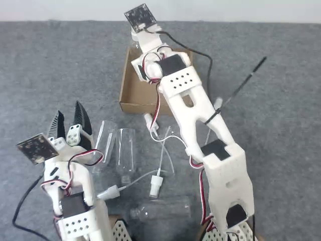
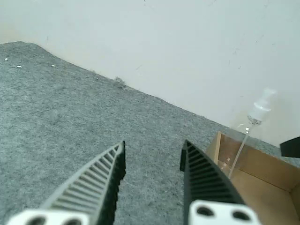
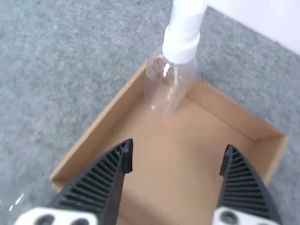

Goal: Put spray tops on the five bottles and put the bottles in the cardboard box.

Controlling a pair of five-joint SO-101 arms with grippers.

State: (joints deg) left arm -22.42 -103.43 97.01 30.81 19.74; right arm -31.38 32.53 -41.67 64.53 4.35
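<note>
Capped bottle [image 3: 169, 86] is standing in cardboard box [image 3: 187, 150]; left jaws, right jaws are gaping empty; next likely capping a lying bottle [image 1: 125, 149].

**Box at upper centre, loose parts below it**

In the high view the cardboard box [image 1: 133, 98] sits at upper centre, on the carpet [image 1: 60, 65]. In its upper left corner stands 1 upright bottle [image 3: 168, 89] with a spray top [image 3: 183, 28] on it. Below the box, 2 bottles [image 1: 106, 139] [image 1: 126, 148] lie side by side. A 3rd bottle [image 1: 163, 208] lies at lower centre. Between them lie 2 spray tops [image 1: 156, 185] [image 1: 111, 191]. The left gripper [image 1: 70, 113] is left of the pair.
</note>
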